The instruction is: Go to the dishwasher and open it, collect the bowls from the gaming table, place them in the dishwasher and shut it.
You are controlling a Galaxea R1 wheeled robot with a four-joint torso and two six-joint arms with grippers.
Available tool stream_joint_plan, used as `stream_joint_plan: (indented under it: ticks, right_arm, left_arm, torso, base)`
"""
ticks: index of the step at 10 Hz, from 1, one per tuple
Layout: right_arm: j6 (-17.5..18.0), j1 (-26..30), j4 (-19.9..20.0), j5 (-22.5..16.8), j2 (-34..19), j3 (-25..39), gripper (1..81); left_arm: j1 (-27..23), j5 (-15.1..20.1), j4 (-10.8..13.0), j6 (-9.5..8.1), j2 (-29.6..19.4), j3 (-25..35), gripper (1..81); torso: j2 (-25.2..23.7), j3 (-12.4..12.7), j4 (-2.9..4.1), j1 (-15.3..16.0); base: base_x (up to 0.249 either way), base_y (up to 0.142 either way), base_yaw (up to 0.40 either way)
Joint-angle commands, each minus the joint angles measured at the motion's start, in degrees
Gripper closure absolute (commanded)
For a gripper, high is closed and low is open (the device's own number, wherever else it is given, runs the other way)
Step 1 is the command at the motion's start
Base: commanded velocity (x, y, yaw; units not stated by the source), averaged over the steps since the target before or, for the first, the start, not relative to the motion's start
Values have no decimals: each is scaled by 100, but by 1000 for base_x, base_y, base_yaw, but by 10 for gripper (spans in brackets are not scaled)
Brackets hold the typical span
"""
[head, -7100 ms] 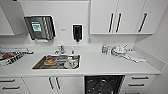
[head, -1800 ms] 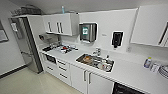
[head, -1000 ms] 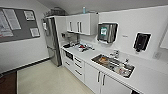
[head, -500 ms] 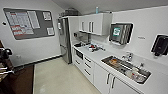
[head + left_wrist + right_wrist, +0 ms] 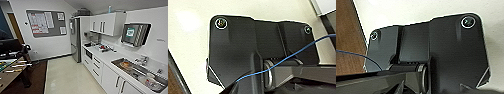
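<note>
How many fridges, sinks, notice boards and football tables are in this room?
Fridge: 1
Sink: 1
Notice board: 1
Football table: 1
Total: 4

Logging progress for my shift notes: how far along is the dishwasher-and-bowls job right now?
Only opening the dishwasher looks done so far. The head view faces down a kitchen: a sink in the white counter, a steel fridge, and a foosball table at the left edge. No bowls have been collected; loading and closing the dishwasher still remain.

Counter (image 5: 110, 58) right, refrigerator (image 5: 75, 38) behind, football table (image 5: 11, 71) left.
</note>
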Motion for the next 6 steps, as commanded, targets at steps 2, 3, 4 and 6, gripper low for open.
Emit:
stream_joint_plan:
  ticks: [2, 3, 4, 6]
  right_arm:
    - [-23, 344, -363, -541, 9, 16, 10]
    - [-31, 318, -381, -525, -35, 113, 10]
    - [-31, 309, -399, -508, -226, 538, 10]
    - [-31, 326, -391, -499, -842, 1667, 10]
  left_arm:
    - [-230, 268, 27, 8, -53, 36, 10]
    - [-231, 268, 27, 8, -70, 45, 10]
    - [-230, 268, 27, 8, -88, 54, 10]
    - [-177, 259, 44, 8, -245, 290, 10]
  torso:
    - [0, 0, 0, 0]
    - [0, 0, 0, 0]
    - [0, 0, 0, 0]
    - [0, 0, 0, 0]
  base:
    - [0, 0, 332]
    - [0, 0, 331]
    - [0, 0, 330]
    - [0, 0, 331]
